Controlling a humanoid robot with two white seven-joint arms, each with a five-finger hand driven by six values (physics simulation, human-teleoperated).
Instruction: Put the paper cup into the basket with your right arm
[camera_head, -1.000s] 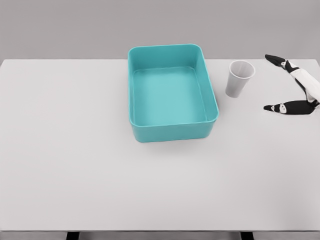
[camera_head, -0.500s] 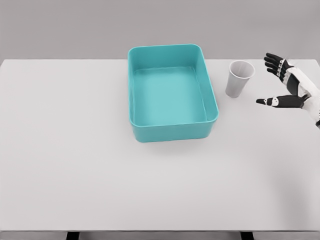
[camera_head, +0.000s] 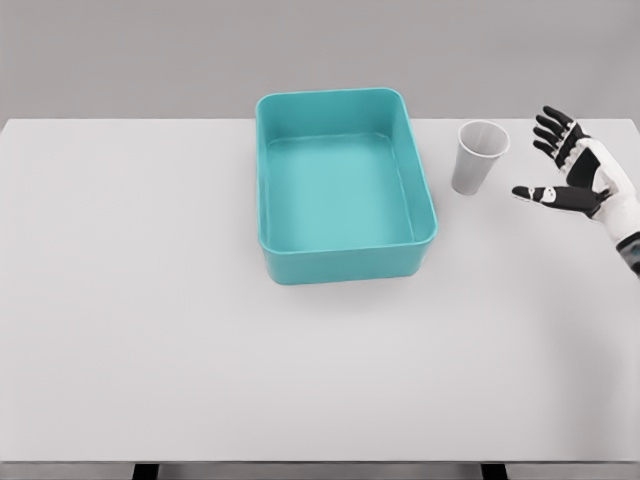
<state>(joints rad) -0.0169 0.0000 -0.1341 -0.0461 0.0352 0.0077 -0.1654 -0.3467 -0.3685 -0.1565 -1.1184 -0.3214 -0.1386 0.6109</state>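
Paper cup (camera_head: 479, 156), white and upright with its mouth open upward, stands on the white table (camera_head: 200, 350) toward the far right corner, just beside the right wall of the teal basket (camera_head: 345, 260) but not touching it. Nothing lies in the rectangular basket, which sits near the middle of the far edge. To the cup's right, near the table's right edge, the right hand (camera_head: 575, 170) is held with its palm toward the cup and its black fingers (camera_head: 551, 127) spread apart, thumb stretched out below them, holding nothing and clear of the cup.
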